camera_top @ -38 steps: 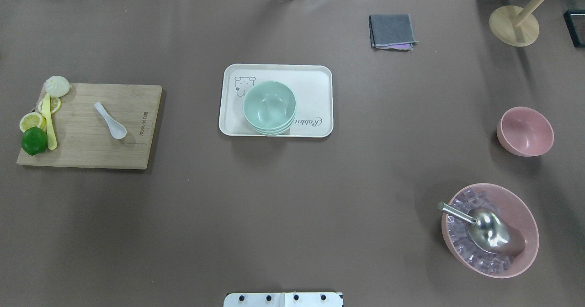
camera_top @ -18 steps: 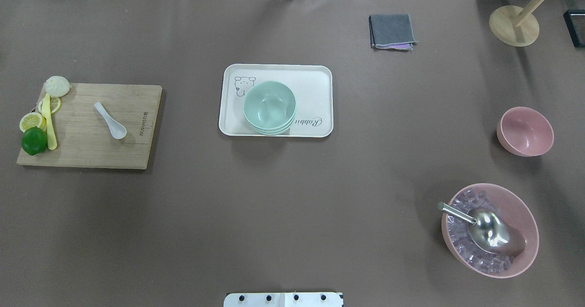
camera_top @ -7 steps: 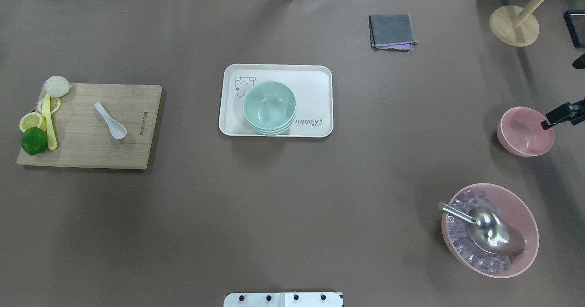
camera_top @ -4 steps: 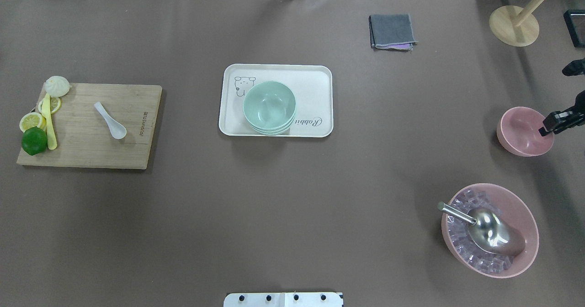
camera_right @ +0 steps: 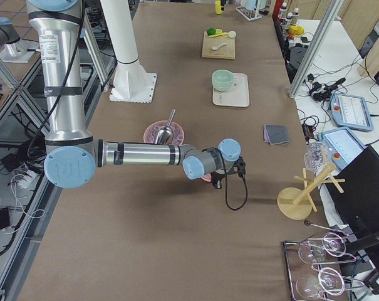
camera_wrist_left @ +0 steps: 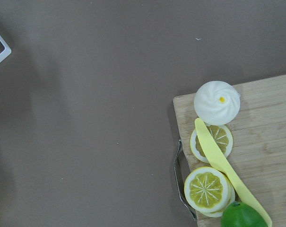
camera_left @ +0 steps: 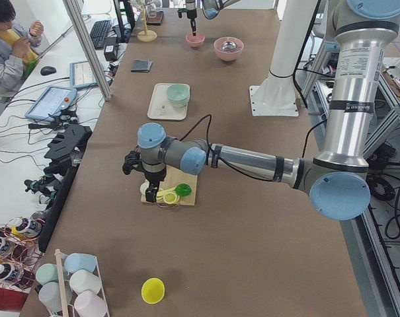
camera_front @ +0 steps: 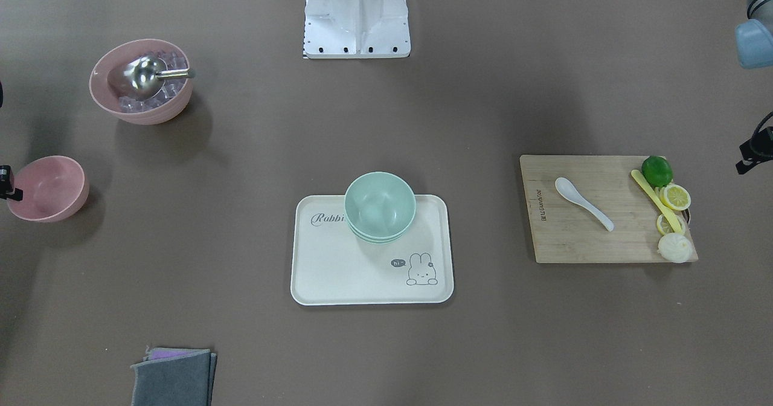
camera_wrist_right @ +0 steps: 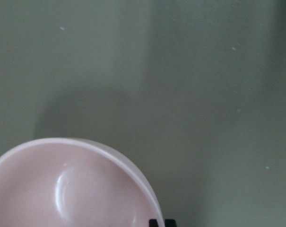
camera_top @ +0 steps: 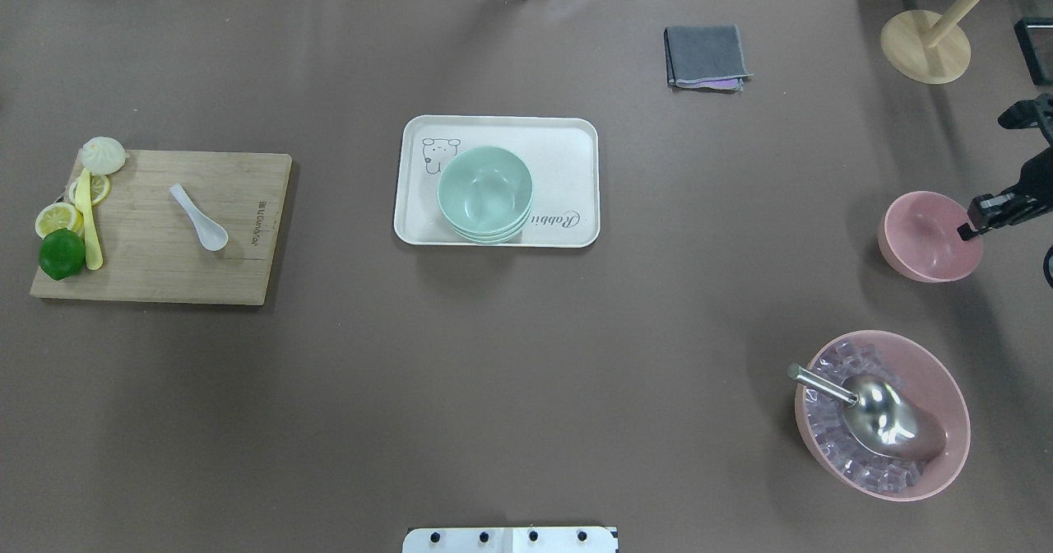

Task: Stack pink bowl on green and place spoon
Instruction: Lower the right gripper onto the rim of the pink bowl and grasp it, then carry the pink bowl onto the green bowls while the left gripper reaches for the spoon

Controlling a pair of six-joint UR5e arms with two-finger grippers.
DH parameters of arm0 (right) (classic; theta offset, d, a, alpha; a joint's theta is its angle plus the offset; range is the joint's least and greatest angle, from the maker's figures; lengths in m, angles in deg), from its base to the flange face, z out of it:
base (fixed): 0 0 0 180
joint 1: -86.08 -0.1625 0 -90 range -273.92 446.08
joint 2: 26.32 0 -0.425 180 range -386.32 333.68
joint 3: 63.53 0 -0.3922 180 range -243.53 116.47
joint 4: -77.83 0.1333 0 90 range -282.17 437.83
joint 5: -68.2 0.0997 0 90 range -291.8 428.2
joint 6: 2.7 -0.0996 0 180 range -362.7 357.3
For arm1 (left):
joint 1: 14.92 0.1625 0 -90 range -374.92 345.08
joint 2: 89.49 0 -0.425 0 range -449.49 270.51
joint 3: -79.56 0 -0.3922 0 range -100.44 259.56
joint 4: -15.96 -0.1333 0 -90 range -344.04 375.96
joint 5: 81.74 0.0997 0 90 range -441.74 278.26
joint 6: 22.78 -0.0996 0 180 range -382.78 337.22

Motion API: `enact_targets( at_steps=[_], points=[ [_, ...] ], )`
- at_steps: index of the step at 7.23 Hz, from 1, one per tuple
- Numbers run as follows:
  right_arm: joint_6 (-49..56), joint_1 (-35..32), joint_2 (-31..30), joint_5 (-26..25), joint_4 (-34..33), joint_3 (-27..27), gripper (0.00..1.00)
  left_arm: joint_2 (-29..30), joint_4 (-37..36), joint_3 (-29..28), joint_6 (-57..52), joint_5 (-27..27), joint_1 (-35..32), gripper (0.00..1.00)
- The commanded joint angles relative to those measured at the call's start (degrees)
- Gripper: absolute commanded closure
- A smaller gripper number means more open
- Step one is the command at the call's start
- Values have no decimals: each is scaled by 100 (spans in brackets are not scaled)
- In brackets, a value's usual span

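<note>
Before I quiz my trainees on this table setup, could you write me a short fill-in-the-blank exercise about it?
The stacked mint-green bowls stand on the cream rectangular ____.
The white soup spoon lies on the wooden cutting ____.
The right gripper grips the small pink bowl by its ____.
Missing words: tray; board; rim.

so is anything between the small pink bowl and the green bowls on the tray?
Nothing visible. Only bare table lies between the pink bowl and the green bowls on the tray. The ice bowl sits nearer the robot and the grey cloth farther off, both clear of that line.
</note>
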Motion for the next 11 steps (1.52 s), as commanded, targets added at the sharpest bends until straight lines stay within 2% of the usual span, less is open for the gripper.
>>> enact_targets(
  at_steps=[1,2,3,4,5,6,7,8,11],
  points=[
    [-2258,123,768,403,-2,-684,100,448,17,-21,1101,-14,600,2],
    [-3184,638,1295,299,-28,-992,100,704,8,-38,1813,4,960,3],
    [-4420,1148,2057,-85,-37,-1004,100,906,17,-21,2498,4,1243,3],
    [-5311,1814,2743,-959,-72,-969,100,1056,17,-3,2940,12,1506,3],
    [-5677,2308,3342,-1533,-437,-864,100,1232,17,-29,3345,47,1814,3],
    [-5872,2522,3966,-1695,-885,-611,100,1294,8,-64,3427,56,1912,3],
    [-6257,2829,4390,-2080,-881,-191,100,1304,17,-56,3437,56,1913,3],
    [-6557,3023,4446,-2553,-854,-143,100,1304,8,-47,3446,56,1913,3],
    [-7077,3069,4535,-2620,-679,191,100,1286,26,-221,3937,65,2185,3]
  ],
)
